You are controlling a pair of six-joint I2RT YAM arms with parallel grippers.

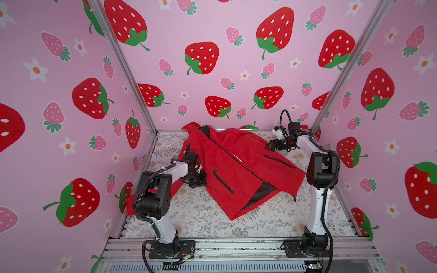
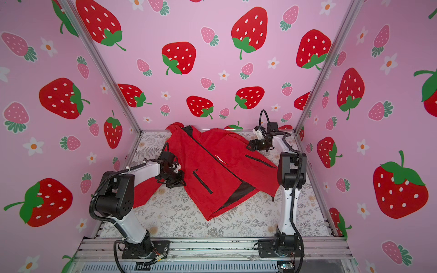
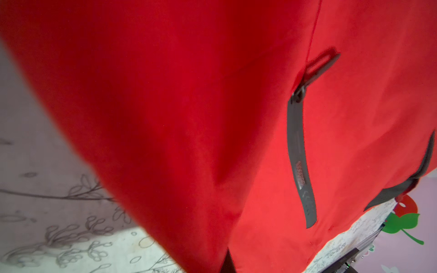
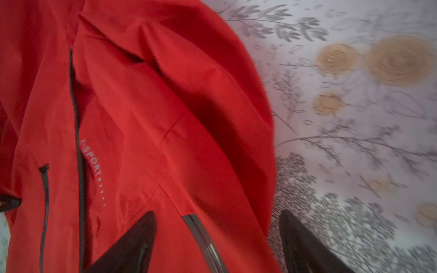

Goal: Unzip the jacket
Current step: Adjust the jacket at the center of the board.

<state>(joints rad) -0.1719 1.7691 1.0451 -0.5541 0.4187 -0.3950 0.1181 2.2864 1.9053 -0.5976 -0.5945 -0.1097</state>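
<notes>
While the jacket lies spread slantwise on the flower-printed table, collar toward the back wall and hem toward the front, both arms are setting up their grips and no pull on the zip has begun. The black front zip runs closed from the collar past the small white chest lettering. Near the hem a wedge of dark lining shows. The left gripper sits at the jacket's side edge, beside a black pocket zip. Its fingers are clenched, and since red cloth fills the left wrist view it seems to be pinching the fabric. The right gripper hovers at the opposite edge near the shoulder, its dark fingers spread wide. One is above the cloth, the other above the bare table, and they grasp nothing. The step looks like anchoring the garment. Next, the free gripper likely needs to find the zip's slider, too small to pick out here, and clamp onto it while the left one holds the cloth taut.
</notes>
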